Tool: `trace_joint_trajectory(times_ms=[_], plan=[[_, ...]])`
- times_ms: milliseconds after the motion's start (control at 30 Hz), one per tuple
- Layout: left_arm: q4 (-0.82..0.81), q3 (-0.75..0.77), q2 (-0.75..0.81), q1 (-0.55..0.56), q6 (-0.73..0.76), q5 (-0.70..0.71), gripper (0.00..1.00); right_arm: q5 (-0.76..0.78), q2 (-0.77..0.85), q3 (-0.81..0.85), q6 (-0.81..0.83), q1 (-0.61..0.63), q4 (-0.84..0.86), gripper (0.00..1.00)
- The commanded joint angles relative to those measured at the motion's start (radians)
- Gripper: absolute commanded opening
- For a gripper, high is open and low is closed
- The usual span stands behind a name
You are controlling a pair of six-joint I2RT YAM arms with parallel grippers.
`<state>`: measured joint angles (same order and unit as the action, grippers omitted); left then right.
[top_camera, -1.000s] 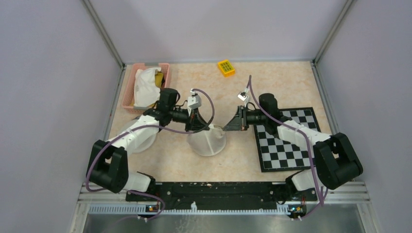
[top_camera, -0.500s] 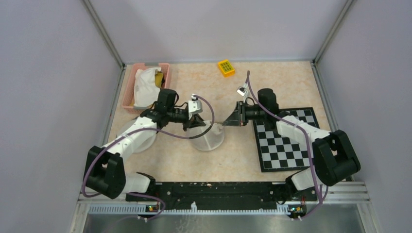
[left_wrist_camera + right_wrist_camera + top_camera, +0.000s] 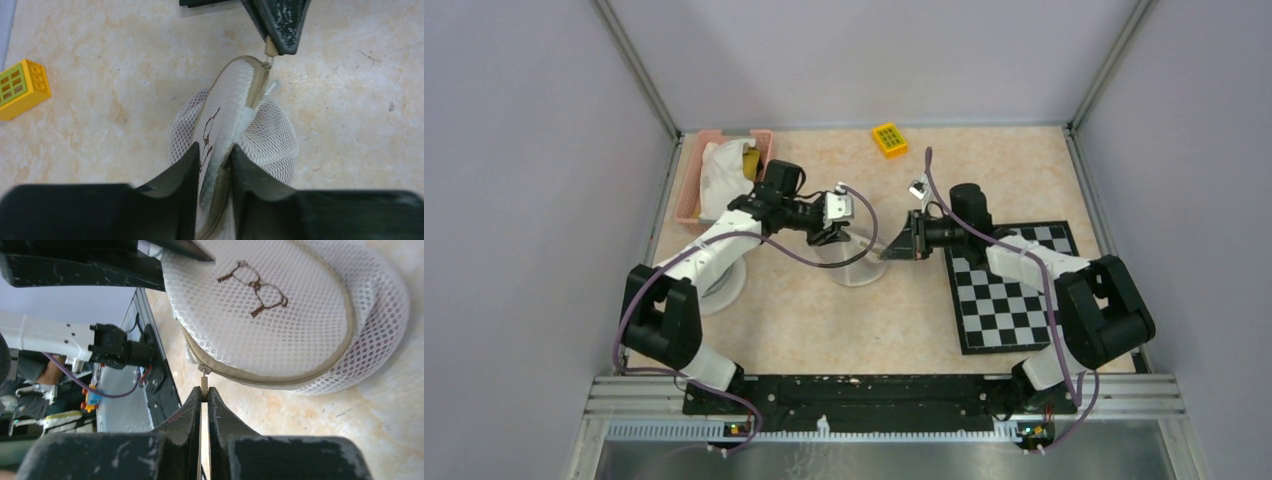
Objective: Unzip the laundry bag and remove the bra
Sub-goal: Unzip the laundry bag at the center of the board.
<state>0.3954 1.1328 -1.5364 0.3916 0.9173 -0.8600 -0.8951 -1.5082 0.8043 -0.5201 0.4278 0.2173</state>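
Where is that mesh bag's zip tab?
In the right wrist view the zip tab sits at the laundry bag's rim, pinched in the right pincer; from above that is mid-table, opposite the left pincer clamping the bag.

The laundry bag [image 3: 272, 145] is soft white net cloth, full of tiny holes. A smooth tan cloth band [image 3: 300, 377] runs round its edge, and brown thread marks [image 3: 252, 287] sit on top. The zip pull [image 3: 203, 384] is tan and smooth; metal or plastic, I cannot tell. The left gripper [image 3: 214, 152] has dull black plastic fingers [image 3: 175, 175]. The right gripper [image 3: 205, 392] has dull black fingers [image 3: 180, 420] too, rough with pale scratches. The table [image 3: 100, 50] is hard and smooth, like pale speckled stone, a little shiny. The toy brick [image 3: 20, 87] is shiny yellow plastic. The basket [image 3: 687, 195] is pink plastic. The chessboard mat [image 3: 1014, 300] looks flat and dull.
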Motion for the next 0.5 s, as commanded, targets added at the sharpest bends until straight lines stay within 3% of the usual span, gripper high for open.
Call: trace_joint_trajectory(times_ms=[0, 167, 300, 467], plan=[[0.016, -0.017, 0.077, -0.011, -0.052, 0.040, 0.46, -0.039, 0.001, -0.015, -0.004, 0.041, 0.075, 0.00], [0.027, -0.080, 0.218, 0.002, -0.079, 0.035, 0.69, -0.029, -0.003, -0.022, -0.019, 0.071, 0.100, 0.00], [0.042, -0.105, 0.298, 0.010, -0.058, 0.034, 0.73, -0.025, -0.016, -0.013, -0.021, 0.094, 0.108, 0.00], [0.058, -0.093, 0.290, 0.030, -0.046, 0.006, 0.66, -0.019, -0.025, 0.002, -0.023, 0.111, 0.109, 0.00]])
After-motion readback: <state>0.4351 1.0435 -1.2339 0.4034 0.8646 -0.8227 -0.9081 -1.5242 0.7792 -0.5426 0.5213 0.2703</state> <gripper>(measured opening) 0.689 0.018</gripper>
